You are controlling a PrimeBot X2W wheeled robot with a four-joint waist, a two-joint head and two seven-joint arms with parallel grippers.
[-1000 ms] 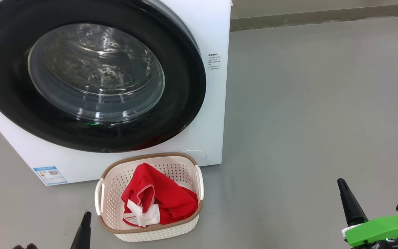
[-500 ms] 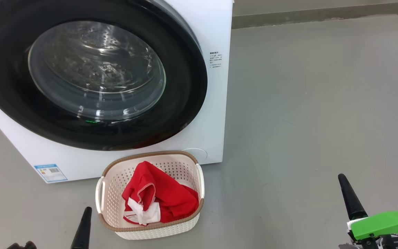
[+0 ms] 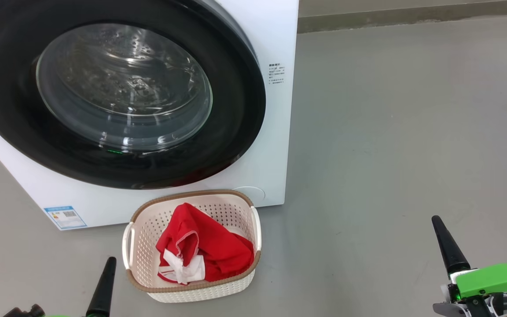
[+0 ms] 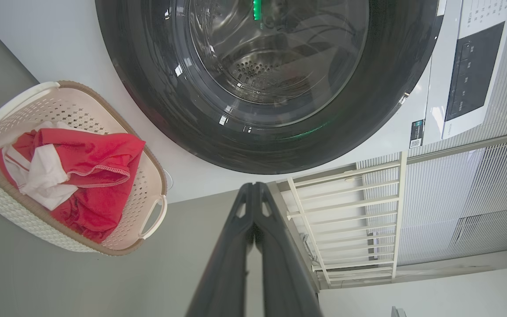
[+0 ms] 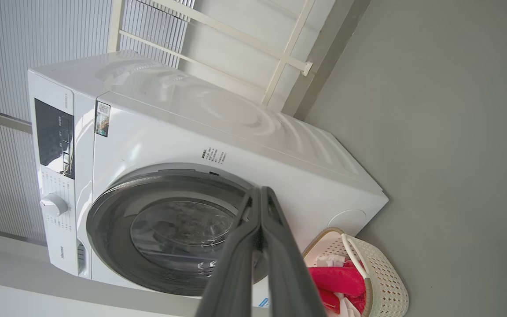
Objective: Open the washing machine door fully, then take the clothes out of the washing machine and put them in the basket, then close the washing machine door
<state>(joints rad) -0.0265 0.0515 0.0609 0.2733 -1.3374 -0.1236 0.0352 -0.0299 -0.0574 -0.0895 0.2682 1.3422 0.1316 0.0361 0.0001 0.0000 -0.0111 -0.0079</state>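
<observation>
Since the earlier picture the head camera has shifted a little, so the whole scene sits slightly higher in the head view. The things themselves lie as before, and both gripper tips reach a little further up that view. The washing machine door (image 3: pixel 121 88) is closed flat against the front of the washing machine (image 3: pixel 275 39), and through its glass the steel drum (image 4: pixel 258 70) is seen. The clothes (image 3: pixel 211 248), red with white trim, lie in a heap inside the basket (image 3: pixel 192 194). The basket stands on the grey floor (image 3: pixel 390 132) just in front of the machine, below the door's lower right edge. The left gripper (image 4: pixel 253 189) is pressed shut and holds nothing, low at the left of the basket. The right gripper (image 5: pixel 260 191) is also pressed shut and empty, well apart from the basket at the right.
</observation>
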